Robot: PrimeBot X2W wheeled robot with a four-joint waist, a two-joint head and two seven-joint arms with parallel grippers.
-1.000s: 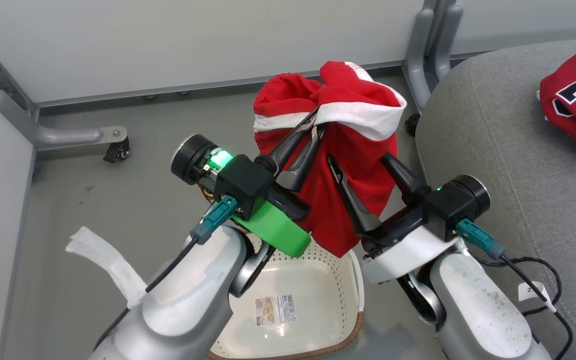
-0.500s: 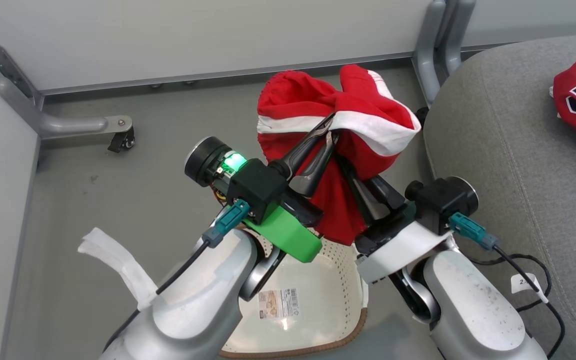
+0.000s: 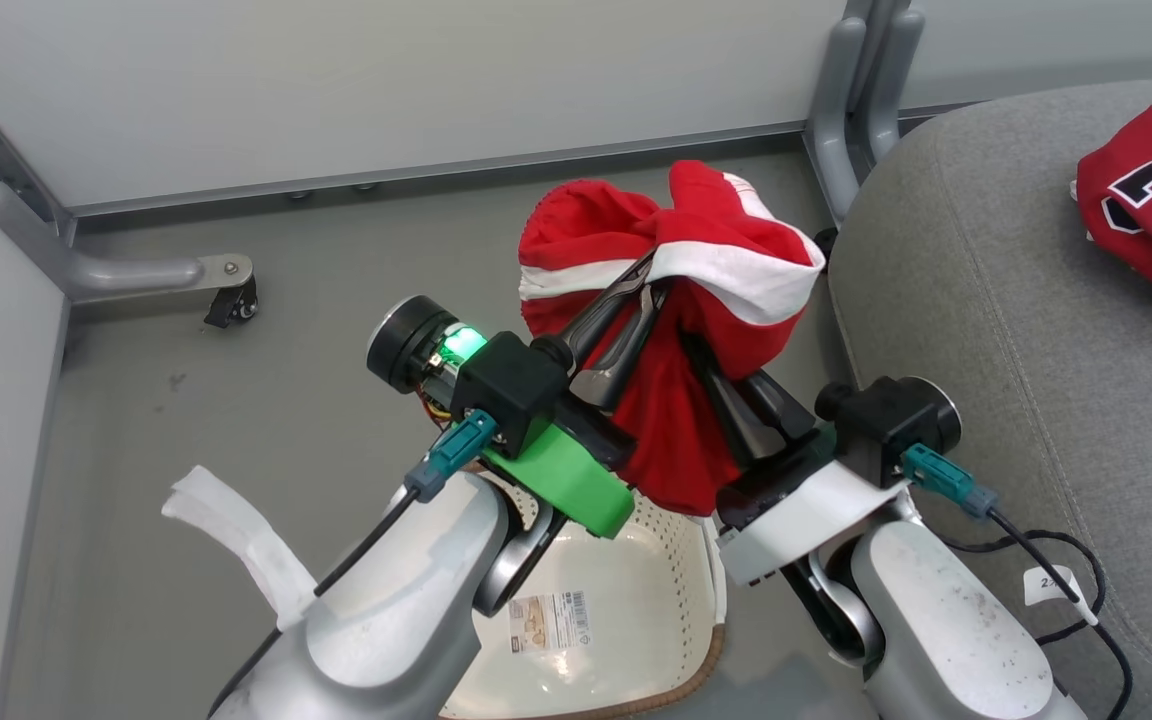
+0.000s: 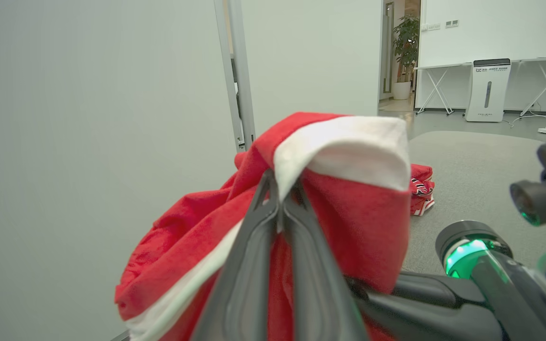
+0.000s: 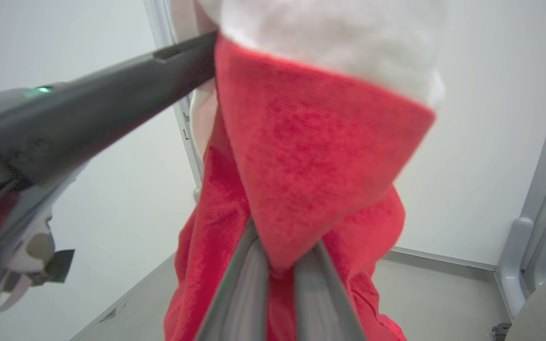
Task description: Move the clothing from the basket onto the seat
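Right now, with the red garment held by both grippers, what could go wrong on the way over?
1. The left gripper and right gripper each pinch only a small fold of the red garment; a fold could slip out mid-swing.
2. Its loose lower end hangs over the basket, beside the green mount, and might snag.
3. It may drag on the near edge of the seat instead of landing on top.

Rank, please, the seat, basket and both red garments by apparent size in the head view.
1. Light-grey fabric seat cushion
2. Red white-banded garment, nearer the camera
3. Cream perforated plastic basket, partly hidden
4. Red numbered jersey, cropped
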